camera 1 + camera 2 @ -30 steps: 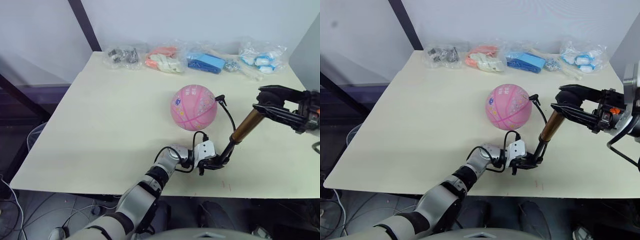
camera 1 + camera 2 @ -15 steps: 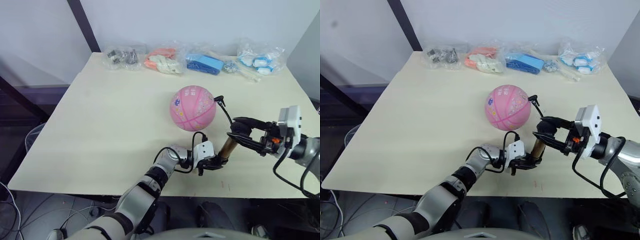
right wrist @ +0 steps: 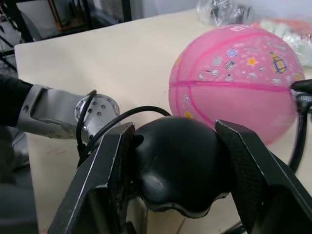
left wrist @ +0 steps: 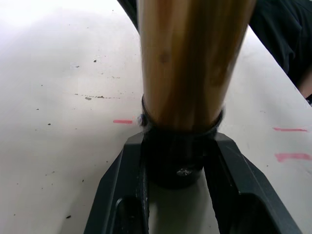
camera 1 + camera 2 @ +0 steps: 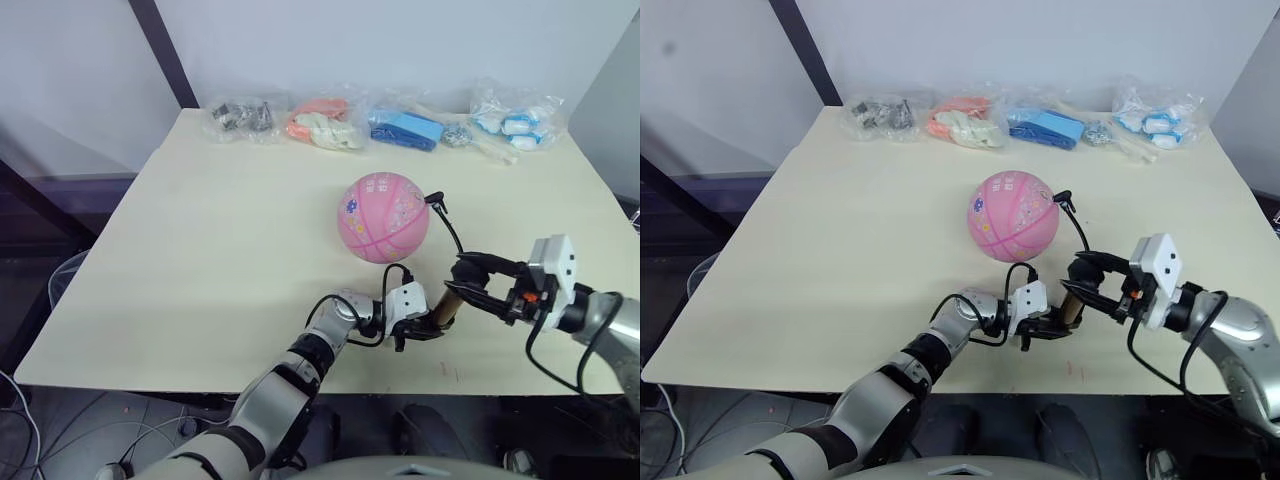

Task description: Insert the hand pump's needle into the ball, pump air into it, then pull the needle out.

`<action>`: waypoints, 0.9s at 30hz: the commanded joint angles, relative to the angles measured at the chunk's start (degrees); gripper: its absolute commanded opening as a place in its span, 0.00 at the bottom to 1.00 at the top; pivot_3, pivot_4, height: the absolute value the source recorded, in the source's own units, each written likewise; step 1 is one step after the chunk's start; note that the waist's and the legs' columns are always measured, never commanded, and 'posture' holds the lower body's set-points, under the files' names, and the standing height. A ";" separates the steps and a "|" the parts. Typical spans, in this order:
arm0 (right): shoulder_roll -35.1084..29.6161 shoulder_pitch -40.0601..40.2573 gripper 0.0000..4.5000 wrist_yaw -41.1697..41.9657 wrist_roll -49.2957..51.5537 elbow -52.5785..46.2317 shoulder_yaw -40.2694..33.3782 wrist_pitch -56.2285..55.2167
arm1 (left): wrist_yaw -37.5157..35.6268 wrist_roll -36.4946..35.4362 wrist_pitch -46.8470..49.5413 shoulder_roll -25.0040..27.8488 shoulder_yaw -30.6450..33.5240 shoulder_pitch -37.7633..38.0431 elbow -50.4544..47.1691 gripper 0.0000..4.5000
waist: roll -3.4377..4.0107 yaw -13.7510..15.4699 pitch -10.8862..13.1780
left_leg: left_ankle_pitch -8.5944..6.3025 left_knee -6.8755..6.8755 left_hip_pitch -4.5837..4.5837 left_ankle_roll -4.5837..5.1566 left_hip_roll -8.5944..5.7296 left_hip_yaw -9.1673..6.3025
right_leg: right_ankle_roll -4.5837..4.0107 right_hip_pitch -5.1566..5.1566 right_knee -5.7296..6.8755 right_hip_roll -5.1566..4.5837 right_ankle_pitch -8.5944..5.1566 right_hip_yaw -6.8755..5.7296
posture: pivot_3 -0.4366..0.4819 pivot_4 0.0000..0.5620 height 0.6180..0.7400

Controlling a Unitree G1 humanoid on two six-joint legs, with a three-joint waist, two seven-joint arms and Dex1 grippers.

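Note:
The pink ball (image 5: 383,217) rests mid-table. The needle's black fitting (image 5: 437,199) sits against the ball's right side, and the pin itself is hidden. From there the thin black hose (image 5: 458,238) curves down to the hand pump (image 5: 450,303), which stands tilted near the table's front edge. My left gripper (image 5: 430,326) is shut on the pump's black bottom cap (image 4: 178,158), below the bronze barrel (image 4: 187,63). My right gripper (image 5: 461,278) is shut on the black handle (image 3: 178,165) at the top. Little of the barrel shows between the two grippers.
Several clear bags of small items line the table's back edge, from the left bag (image 5: 245,112) to the right bag (image 5: 512,118). The bare table (image 5: 220,240) stretches left of the ball. The front edge lies just below my left gripper.
My right gripper has come down and to the left with the handle, towards my left gripper, so the pump looks far shorter now. The left gripper and the ball stayed put.

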 commanded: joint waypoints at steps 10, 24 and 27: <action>-10.12 -14.48 0.47 -1.84 20.56 -0.39 -17.10 10.11 | -0.15 2.77 1.77 0.80 -1.99 2.13 3.72 0.24 | -0.01 0.42 0.41 | 0.00 0.01 -0.10 0.01 0.00 -0.01 | 0.00 -0.07 0.00 -0.06 0.01 -0.04 | 0.48 0.27 1.00; -1.47 2.30 0.47 -0.43 2.18 0.11 -4.69 2.54 | 0.28 2.94 1.43 0.54 -2.03 1.74 4.34 0.24 | -0.39 0.94 0.13 | 0.00 0.01 0.01 0.01 0.03 0.07 | 0.01 -0.03 0.02 0.00 0.01 0.01 | 0.48 0.27 1.00; 1.23 4.17 0.47 -0.54 -1.06 0.50 -0.63 -0.06 | 0.24 2.98 1.34 0.61 -2.08 1.77 4.31 0.24 | -0.55 0.93 -0.02 | 0.00 0.00 0.03 0.01 0.04 0.05 | 0.01 -0.02 0.00 0.03 0.00 0.00 | 0.48 0.27 1.00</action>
